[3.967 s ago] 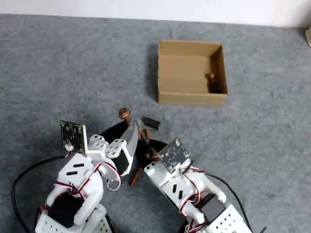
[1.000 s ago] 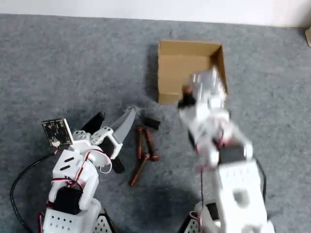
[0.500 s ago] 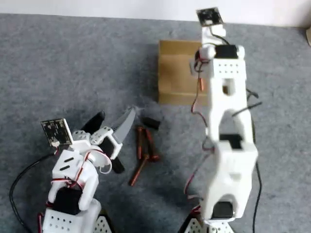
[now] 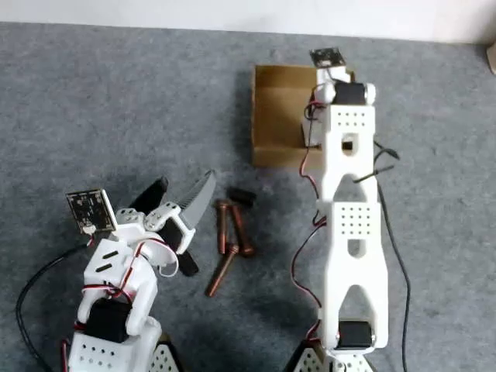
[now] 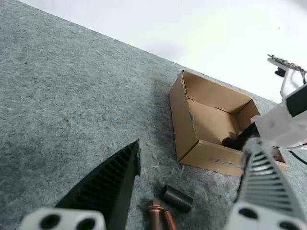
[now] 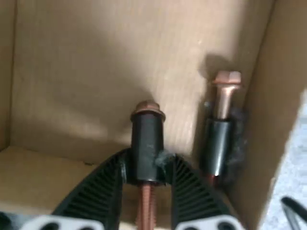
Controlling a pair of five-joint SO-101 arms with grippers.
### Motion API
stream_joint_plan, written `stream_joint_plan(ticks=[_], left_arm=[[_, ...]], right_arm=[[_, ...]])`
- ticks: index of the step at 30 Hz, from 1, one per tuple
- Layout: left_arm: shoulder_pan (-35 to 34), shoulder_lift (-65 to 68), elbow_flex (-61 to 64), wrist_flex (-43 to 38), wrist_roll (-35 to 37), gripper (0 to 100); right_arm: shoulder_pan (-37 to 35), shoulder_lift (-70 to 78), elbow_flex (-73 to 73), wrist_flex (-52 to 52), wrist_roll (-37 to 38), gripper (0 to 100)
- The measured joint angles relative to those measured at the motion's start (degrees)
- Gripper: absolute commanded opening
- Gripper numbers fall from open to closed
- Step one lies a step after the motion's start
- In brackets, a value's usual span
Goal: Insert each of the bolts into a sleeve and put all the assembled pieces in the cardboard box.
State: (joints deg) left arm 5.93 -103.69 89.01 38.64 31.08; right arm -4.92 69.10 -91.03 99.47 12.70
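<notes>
My right gripper is shut on an assembled piece, a black sleeve with a copper bolt through it, held just above the floor of the cardboard box. A second assembled piece lies beside the box wall. In the high view the right arm stretches over the cardboard box. My left gripper stands open over the carpet, left of three loose copper bolts and one black sleeve. The left wrist view has that sleeve and bolt heads between its fingers.
Grey carpet covers the whole table. The box stands open-topped at the back, with the right arm over its right side. Open carpet lies to the left of the box and around the loose bolts.
The right arm has swung away from the bolts and stretched out over the box with the assembled piece. The left gripper drew back slightly and has held still for the last second.
</notes>
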Motion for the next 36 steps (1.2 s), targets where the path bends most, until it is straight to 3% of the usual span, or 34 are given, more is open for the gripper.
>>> stream_joint_plan(ticks=[12,20,36], left_arm=[[0.00,0.00,0.00,0.00,0.00,32],[0.00,0.00,0.00,0.00,0.00,32],[0.00,0.00,0.00,0.00,0.00,32]], right_arm=[[0.00,0.18,-3.08,0.18,0.00,2.6],[0.00,0.09,-3.16,-0.70,0.00,32.6],[4.66,-3.34,-3.87,0.26,0.09,33.3]])
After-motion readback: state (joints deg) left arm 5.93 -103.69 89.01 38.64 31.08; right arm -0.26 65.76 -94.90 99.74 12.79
